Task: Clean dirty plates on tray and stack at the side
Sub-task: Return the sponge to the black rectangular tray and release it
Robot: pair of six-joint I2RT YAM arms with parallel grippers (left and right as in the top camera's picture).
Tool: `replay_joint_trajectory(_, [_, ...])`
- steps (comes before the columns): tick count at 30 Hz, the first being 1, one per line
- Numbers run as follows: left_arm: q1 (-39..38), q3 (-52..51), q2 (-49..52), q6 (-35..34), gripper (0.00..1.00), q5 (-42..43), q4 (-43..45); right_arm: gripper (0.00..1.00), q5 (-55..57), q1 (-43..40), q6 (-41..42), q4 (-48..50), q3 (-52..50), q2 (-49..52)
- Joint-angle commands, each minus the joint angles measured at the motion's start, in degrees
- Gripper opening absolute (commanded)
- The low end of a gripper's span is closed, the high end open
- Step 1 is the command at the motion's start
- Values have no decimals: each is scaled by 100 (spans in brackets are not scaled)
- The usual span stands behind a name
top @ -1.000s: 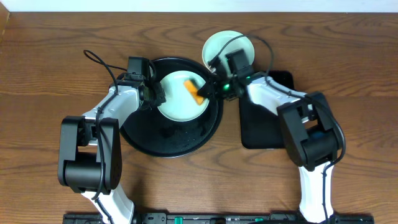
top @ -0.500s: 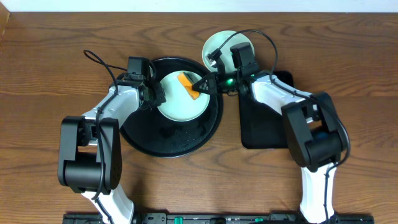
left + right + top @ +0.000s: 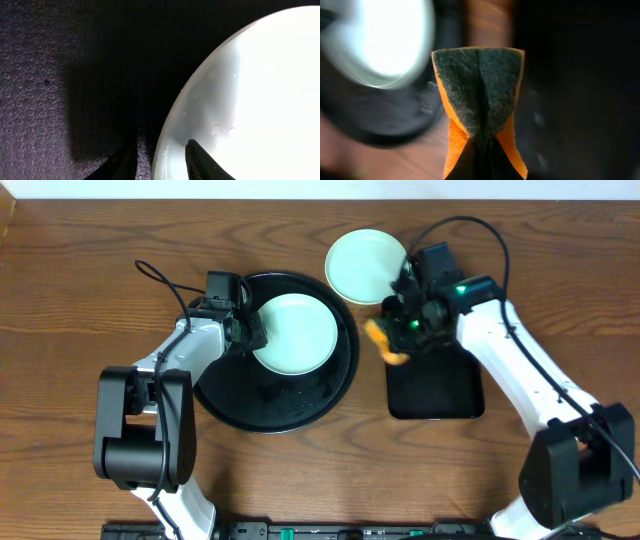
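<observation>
Plate (image 3: 295,332), smooth, round and pale mint, lies on the glossy black tray (image 3: 270,405), its thin rim between the parted fingers of the left gripper (image 3: 162,152). Right gripper (image 3: 481,150) pinches a folded orange sponge (image 3: 477,85), its coarse dark-green face outward.

White arms (image 3: 186,352), black joints (image 3: 130,430), cables (image 3: 462,219)
</observation>
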Motion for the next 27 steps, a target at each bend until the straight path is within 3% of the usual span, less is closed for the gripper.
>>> replay_joint_trajectory(1, [-7, -87, -42, 31, 36, 4, 2, 1, 1429, -101, 74, -385, 42, -107])
replay_joint_trajectory(6, [-9, -87, -42, 33, 38, 7, 0, 1, 2090, -101, 424, -378, -422, -94])
replay_joint_trajectory(17, [-9, -90, -42, 33, 39, 4, -13, 1, 2092, -105, 435, 1211, -1849, -94])
replay_joint_trajectory(20, [-7, -87, -44, 33, 43, 4, -15, 22, 2046, -105, 256, 1217, -1792, -120])
replay_joint_trajectory(24, [-7, -83, -175, 101, 65, 7, -59, 37, 1978, -105, 52, 820, -1246, -267])
replay_joint_trajectory(27, [-7, -83, -474, 299, 73, 0, -186, 55, 1733, -98, -264, 479, -557, -337])
